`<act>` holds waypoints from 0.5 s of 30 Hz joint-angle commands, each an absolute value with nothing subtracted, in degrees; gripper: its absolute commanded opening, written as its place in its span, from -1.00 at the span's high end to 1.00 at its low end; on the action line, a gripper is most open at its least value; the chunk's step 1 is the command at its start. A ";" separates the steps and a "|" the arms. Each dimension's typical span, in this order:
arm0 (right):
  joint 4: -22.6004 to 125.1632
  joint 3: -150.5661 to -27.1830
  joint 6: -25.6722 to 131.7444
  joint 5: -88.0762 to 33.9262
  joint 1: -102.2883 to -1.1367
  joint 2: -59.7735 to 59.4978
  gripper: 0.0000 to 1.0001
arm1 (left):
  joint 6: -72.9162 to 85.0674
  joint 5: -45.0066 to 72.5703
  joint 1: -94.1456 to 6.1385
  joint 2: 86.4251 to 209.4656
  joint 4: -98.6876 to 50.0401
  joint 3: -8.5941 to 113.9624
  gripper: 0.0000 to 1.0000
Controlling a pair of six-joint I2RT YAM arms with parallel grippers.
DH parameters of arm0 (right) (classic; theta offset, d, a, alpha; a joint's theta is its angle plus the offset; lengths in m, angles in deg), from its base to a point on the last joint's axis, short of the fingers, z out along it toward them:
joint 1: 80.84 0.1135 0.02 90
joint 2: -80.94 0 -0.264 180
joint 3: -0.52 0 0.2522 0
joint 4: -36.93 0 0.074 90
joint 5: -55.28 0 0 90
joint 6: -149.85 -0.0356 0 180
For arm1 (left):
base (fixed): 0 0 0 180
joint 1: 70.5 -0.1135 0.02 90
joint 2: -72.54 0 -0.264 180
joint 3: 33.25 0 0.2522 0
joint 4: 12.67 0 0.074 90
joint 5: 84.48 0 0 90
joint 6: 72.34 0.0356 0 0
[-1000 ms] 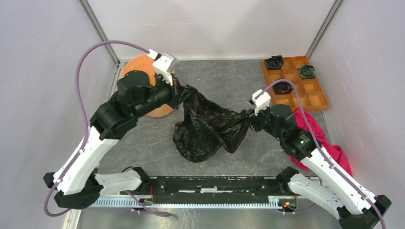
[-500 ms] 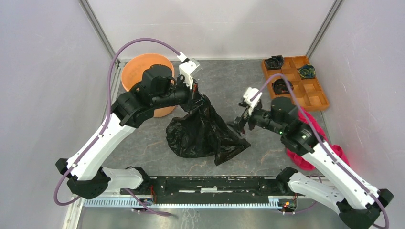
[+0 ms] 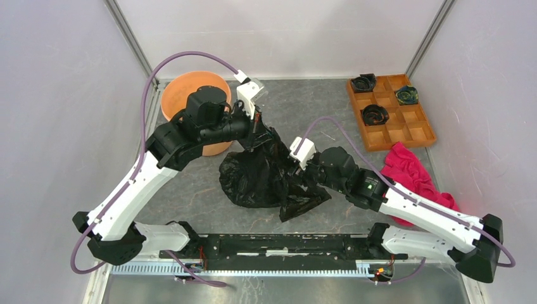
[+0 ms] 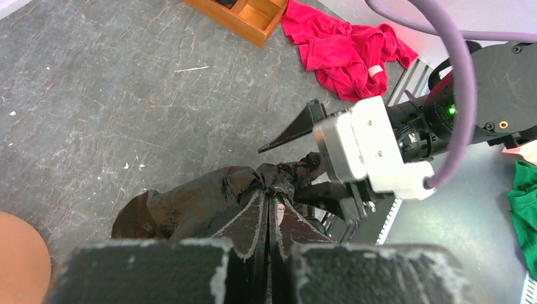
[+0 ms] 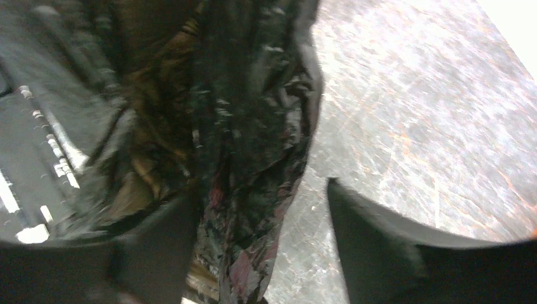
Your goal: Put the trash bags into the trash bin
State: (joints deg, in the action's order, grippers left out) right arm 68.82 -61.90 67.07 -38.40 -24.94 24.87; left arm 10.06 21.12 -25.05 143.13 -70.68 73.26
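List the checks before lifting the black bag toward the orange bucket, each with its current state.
1. Left gripper shut on the trash bag, at its gathered top: ok.
2. Right gripper clamped on the film: not ok, jaws open around it.
3. Bag clear of the table: not ok, its bulk rests there.
4. Orange bucket upright, mouth open: ok.
5. Red cloth apart from bag: ok.
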 commanded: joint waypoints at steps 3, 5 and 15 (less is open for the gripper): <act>57.11 -62.53 57.93 -52.15 -24.59 24.33 0.49 | 11.18 18.53 -24.98 142.24 -69.85 74.58 0.96; 57.31 -63.59 53.48 -55.74 -26.30 24.84 0.97 | 8.36 11.13 -24.98 142.31 -69.45 74.41 0.64; 72.76 -77.29 48.50 -52.12 -40.15 20.46 1.00 | -5.00 9.65 -24.99 137.09 -62.63 68.59 -1.00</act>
State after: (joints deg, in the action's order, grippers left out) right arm 68.36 -71.72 51.23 -51.12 -36.79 20.96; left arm 0.62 5.71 -25.12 141.53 -68.69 69.44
